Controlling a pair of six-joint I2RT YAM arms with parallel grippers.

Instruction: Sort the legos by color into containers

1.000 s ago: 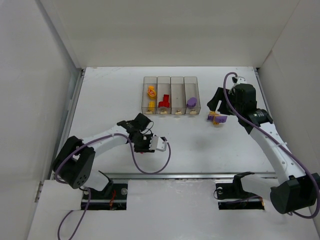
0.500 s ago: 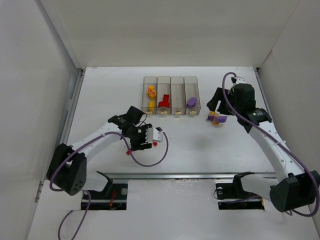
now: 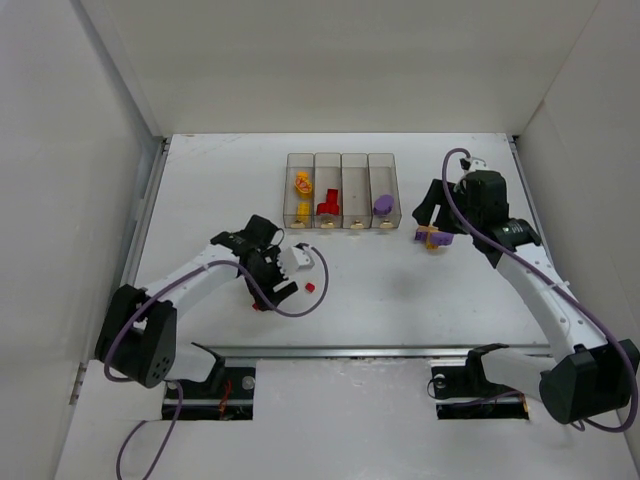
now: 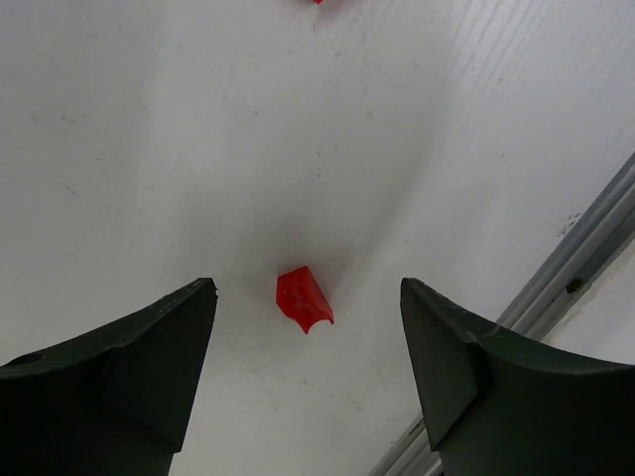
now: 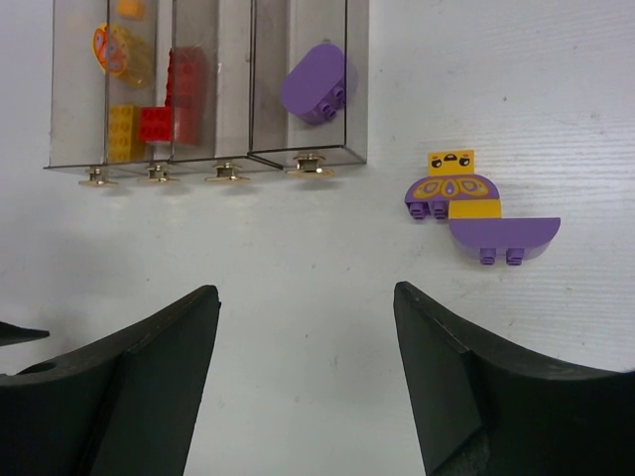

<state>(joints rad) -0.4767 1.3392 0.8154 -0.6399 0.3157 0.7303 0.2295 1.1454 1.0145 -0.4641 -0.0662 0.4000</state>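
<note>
L gripper (image 4: 306, 296) wide open, small red lego (image 4: 304, 299) on table (image 4: 149, 149) btwn its fingers, clear of both. R gripper (image 5: 306, 293) also wide open, holding nothing, near purple-yellow lego (image 5: 466, 203) beside containers (image 5: 308, 154).

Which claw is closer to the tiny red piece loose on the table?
Left. The left claw is open right over the red piece; the right claw hangs far off, near the containers.

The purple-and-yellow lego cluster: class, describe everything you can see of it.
The lego cluster is glossy plastic: a yellow tile printed with eyes, a purple piece with yellow ovals, a yellow block, a purple half-round plate, studs showing. It lies flat on the white table, right of the bins, touching nothing else.
</note>
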